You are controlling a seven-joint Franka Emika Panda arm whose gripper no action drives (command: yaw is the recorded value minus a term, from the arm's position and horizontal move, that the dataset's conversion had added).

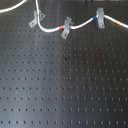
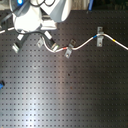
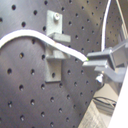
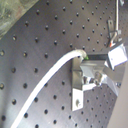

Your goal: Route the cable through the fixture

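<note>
Cable (image 1: pixel 50 31), white and thin, snakes along the edge of the black perforated board (image 1: pixel 65 85) that lies at the first exterior view's top. It dips between three grey clips there. A red band (image 1: pixel 62 26) sits just beside the middle clip (image 1: pixel 65 28). A yellow band (image 1: pixel 116 22) lies past the upright wider clip (image 1: pixel 100 19), toward the first exterior view's right.

The fixture (image 1: pixel 34 20) is the slim tilted clip nearest that edge's corner on the first exterior view's left, and the cord touches it.

In the second exterior view the white arm hangs over that same corner, its gripper (image 2: pixel 32 42) low above the board.

Both wrist views show it close. In the first wrist view the cable (image 3: pixel 30 36) crosses the front of the fixture (image 3: pixel 54 47) and runs into the gripper (image 3: pixel 95 60), whose fingers are pinched together on the cord. In the second wrist view the cable (image 4: pixel 50 75) ends at the gripper (image 4: pixel 90 62), right against the fixture (image 4: pixel 76 80).
</note>
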